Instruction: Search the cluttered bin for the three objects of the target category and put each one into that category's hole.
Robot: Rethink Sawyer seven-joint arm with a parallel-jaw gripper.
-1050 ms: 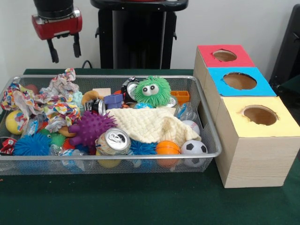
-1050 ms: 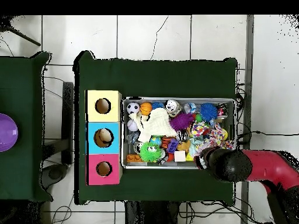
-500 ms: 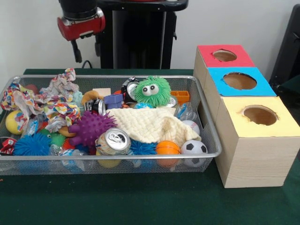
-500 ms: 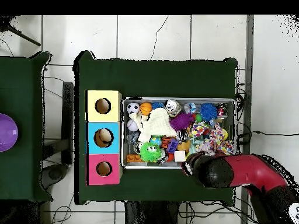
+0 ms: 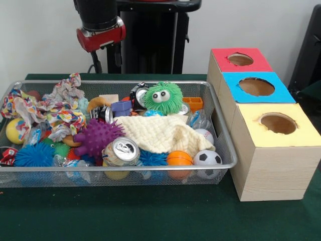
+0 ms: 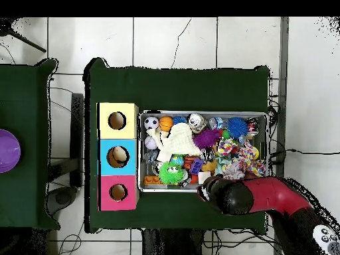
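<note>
The tabletop [image 5: 150, 216] has a dark green cloth on it. Under it, the floor [image 6: 172, 40] is made of big white tiles, and a plain white wall stands behind. A second green table at the side holds a purple bowl [image 6: 8, 150].

No words or labels can be read on anything.

The wire bin [image 5: 220, 145] is long from side to side in the front view. It is full of toys: a fuzzy green ball with eyes [image 5: 163, 98], a purple spiky ball [image 5: 96, 136], a cream cloth [image 5: 160, 133], a can [image 5: 122, 150] tipped so its top faces the camera, a small orange ball [image 5: 179, 158] and a little soccer ball [image 5: 207, 157].

Just beside the bin is a wooden box with three round holes in a row: red [image 5: 241, 59], blue [image 5: 257, 86] and yellow [image 5: 278, 123].

The gripper [image 5: 106, 61] hangs above the back edge of the bin. Its fingers [image 5: 96, 64] are apart and hold nothing.
</note>
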